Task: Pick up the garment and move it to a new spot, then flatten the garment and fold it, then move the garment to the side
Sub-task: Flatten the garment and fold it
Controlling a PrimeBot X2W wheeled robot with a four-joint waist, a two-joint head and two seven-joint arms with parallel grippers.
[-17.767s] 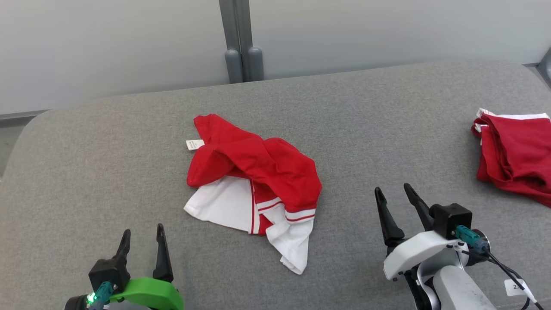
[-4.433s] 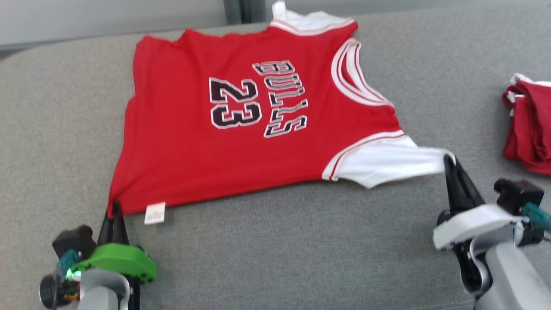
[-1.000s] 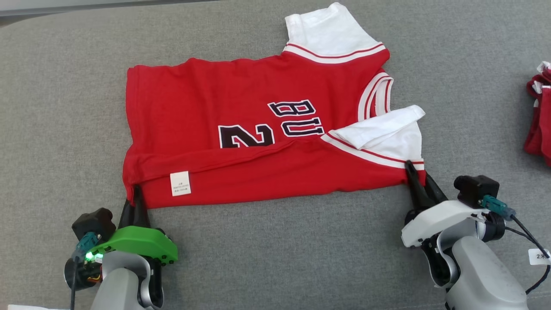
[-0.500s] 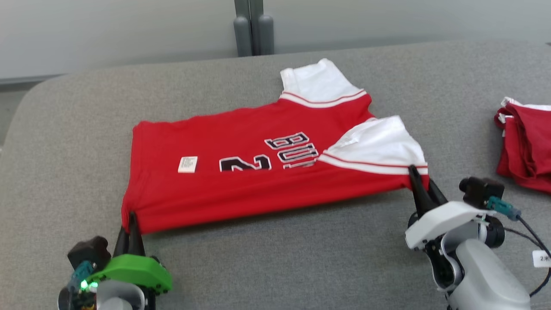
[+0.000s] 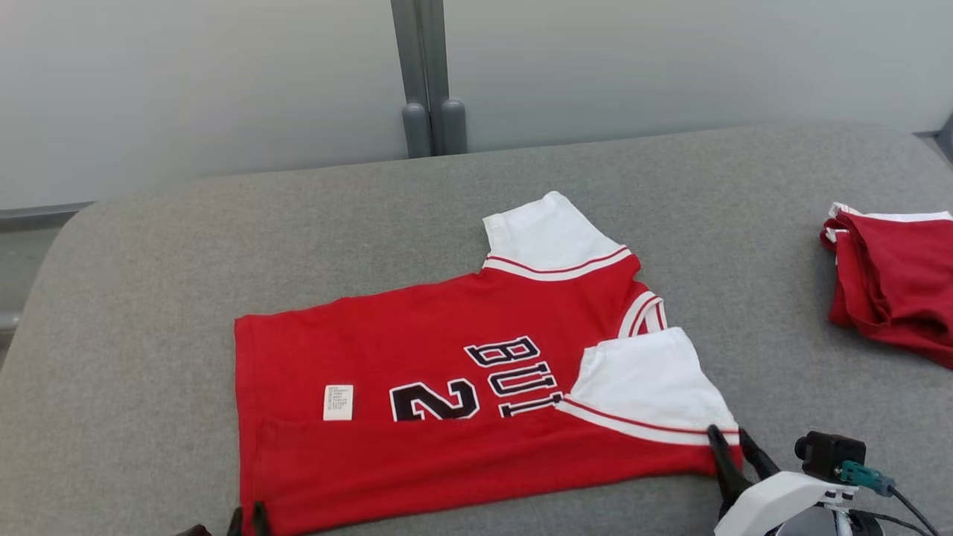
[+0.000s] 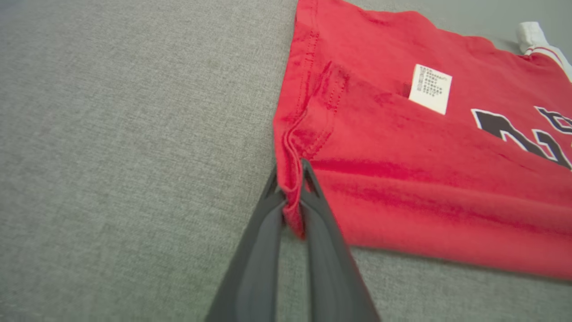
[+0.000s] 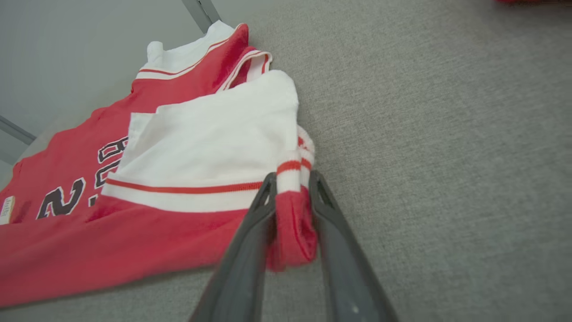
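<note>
L gripper [image 6: 289, 170] is pinching the garment [image 5: 417, 350] at its near hem corner. Its fingers are sitting nearly together w/ a doubled red hem edge squeezed btwn them. R gripper [image 7: 290, 181] is gripping the opposite near corner, by the striped armhole trim. Its fingers are standing a bit further apart, w/ bunched red-and-white cloth filling the gap and touching both.

The garment is lying flat on the gray padded surface [image 5: 134, 298], approx centre-front. Its near long edge is lying folded up over the body, so the fold is covering the lower part of the black print, w/ a "2" and part of the lettering showing. A white care label [image 5: 338, 402] is facing up near the hem end. One white sleeve [image 5: 648, 380] is lying folded over the red on the R side. The other sleeve [image 5: 547, 234] is sticking out toward the far edge. A second red cloth pile [image 5: 893, 290] is sitting well apart, far R.
</note>
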